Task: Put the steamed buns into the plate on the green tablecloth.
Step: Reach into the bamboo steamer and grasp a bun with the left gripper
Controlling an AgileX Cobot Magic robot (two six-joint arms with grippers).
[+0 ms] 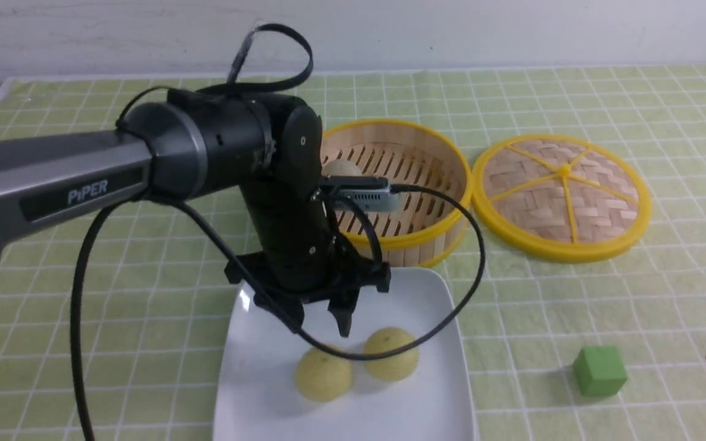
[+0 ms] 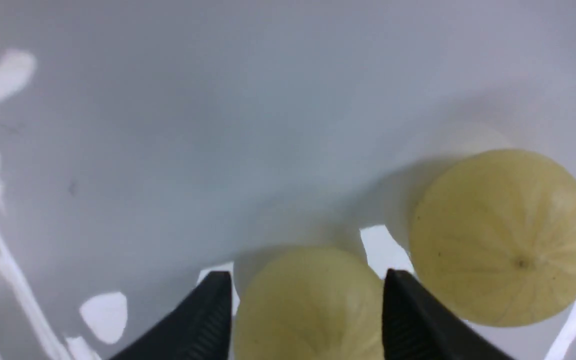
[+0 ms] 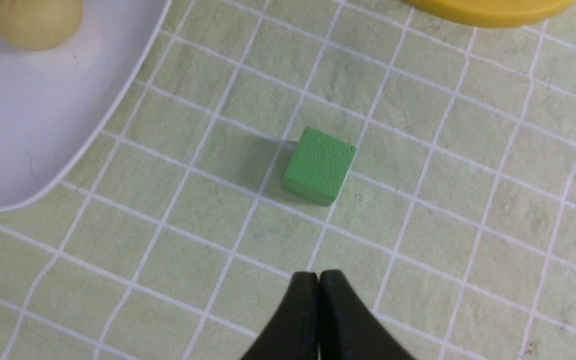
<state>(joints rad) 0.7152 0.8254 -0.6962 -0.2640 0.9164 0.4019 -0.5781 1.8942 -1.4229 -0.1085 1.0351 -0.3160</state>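
Light-green tablecloth w/ thin white grid under everything, pale wall at the back. Glossy white square plate on it, two pale-yellow domed buns in it. Off-white domed bun sits in the round yellow-rimmed bamboo steamer behind; round woven bamboo lid to its right. Small green cube on cloth, right of plate.

My L arm reaches in from the left, black L gripper pointing down over the plate, fingers apart, one yellow bun seen between them; can't tell if touching. My R gripper: fingertips together, nothing held, over cloth.
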